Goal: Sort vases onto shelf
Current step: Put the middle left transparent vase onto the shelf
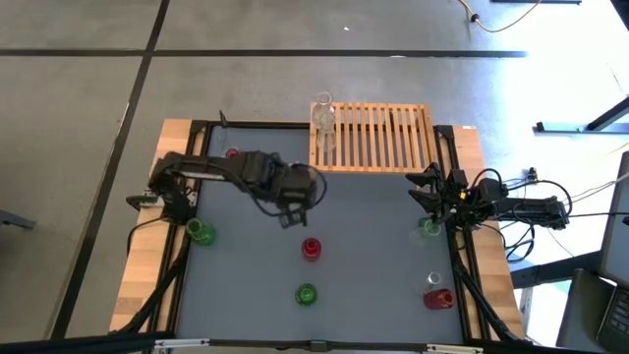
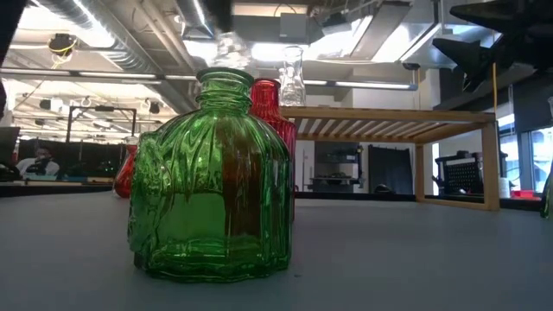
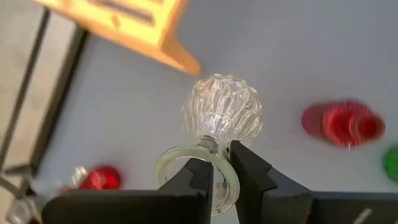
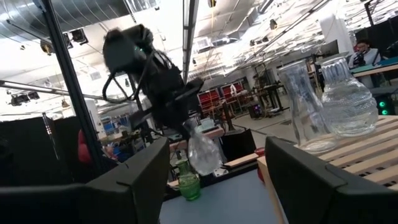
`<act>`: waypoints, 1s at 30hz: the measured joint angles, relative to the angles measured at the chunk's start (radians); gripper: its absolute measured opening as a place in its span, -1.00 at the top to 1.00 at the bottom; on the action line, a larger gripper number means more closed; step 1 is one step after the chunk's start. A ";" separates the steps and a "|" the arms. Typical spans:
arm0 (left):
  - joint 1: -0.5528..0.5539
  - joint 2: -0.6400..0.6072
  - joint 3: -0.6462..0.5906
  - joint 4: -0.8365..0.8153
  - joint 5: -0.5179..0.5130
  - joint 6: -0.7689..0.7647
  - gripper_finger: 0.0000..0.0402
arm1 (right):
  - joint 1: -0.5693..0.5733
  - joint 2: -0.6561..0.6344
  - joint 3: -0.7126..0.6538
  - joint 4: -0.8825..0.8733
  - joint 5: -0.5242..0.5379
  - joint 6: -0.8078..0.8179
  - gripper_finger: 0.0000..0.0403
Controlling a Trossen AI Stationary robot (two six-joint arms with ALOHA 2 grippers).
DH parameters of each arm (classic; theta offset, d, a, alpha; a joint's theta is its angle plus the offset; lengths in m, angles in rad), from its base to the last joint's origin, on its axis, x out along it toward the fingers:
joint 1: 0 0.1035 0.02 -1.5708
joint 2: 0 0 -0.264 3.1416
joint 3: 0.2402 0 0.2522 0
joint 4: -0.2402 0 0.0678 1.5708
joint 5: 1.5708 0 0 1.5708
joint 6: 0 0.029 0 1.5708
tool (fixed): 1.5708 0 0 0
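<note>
My left gripper [image 1: 298, 200] hangs over the table's middle, just near of the shelf's [image 1: 373, 138] left corner, shut on a clear ribbed round vase [image 3: 222, 111]. In the right wrist view that vase [image 4: 202, 152] hangs under the left arm. Two clear vases [image 1: 323, 120] stand on the shelf's left end; the right wrist view shows them [image 4: 323, 102] on the slats. My right gripper [image 4: 217, 186] is open and empty at the table's right edge [image 1: 429, 192], near the shelf's right end. Red [image 1: 311, 249] and green [image 1: 306, 293] vases stand on the table. My left gripper holds the clear vase by its mouth rim [image 3: 166, 169], coming from above and pointing down. One finger [image 3: 198, 180] appears to sit inside the mouth and the other [image 3: 250, 175] outside it. The vase hangs roughly upright below the fingers, lifted clear of the table.
More vases stand about the grey table: green [image 1: 200, 232] and red [image 1: 232, 153] on the left, green [image 1: 429, 228], clear [image 1: 432, 280] and red [image 1: 439, 298] on the right. A green vase [image 2: 212, 181] fills the low view. Most of the shelf's slats [image 2: 389, 117] are bare.
</note>
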 joint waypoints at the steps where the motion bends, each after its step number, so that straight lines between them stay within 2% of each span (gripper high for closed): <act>1: 0.012 0.014 0.032 0.000 -0.009 0.023 0.85 | 0.000 0.000 0.000 0.000 0.000 0.000 -0.24; 7: 0.057 0.059 0.157 -0.001 -0.037 0.092 0.85 | 0.000 0.000 0.000 -0.006 0.000 -0.007 -0.24; 12: 0.011 0.063 0.165 0.043 -0.036 0.093 0.85 | 0.000 0.000 0.000 -0.014 0.000 -0.011 -0.24; 19: -0.027 0.064 -0.005 0.214 -0.007 0.118 0.84 | 0.000 0.000 0.000 -0.029 -0.002 -0.009 -0.24; 30: 0.006 0.065 -0.294 0.525 0.136 0.166 0.84 | 0.000 0.000 0.000 -0.036 -0.002 -0.011 -0.24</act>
